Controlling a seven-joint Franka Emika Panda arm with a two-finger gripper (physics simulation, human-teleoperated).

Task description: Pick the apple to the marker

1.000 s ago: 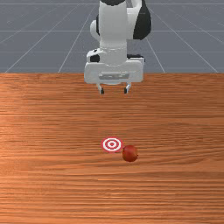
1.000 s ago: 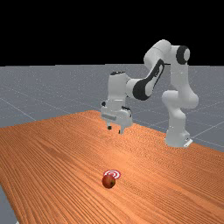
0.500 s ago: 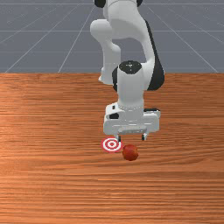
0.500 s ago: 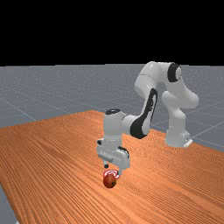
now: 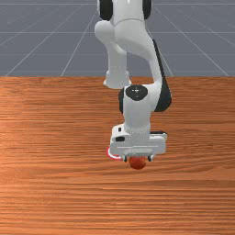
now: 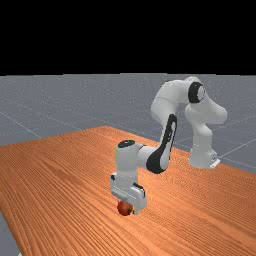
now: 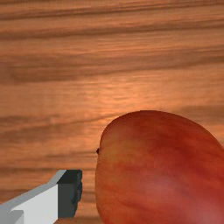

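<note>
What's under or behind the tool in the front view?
Part of the apple shows between the open fingers of the tool, and an edge of the marker beside it. The rest of both is covered.

No text, label, brand, number or sign can be read in any view.

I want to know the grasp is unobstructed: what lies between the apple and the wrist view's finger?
Just a strip of bare table, seen between finger and apple in the wrist view.
</note>
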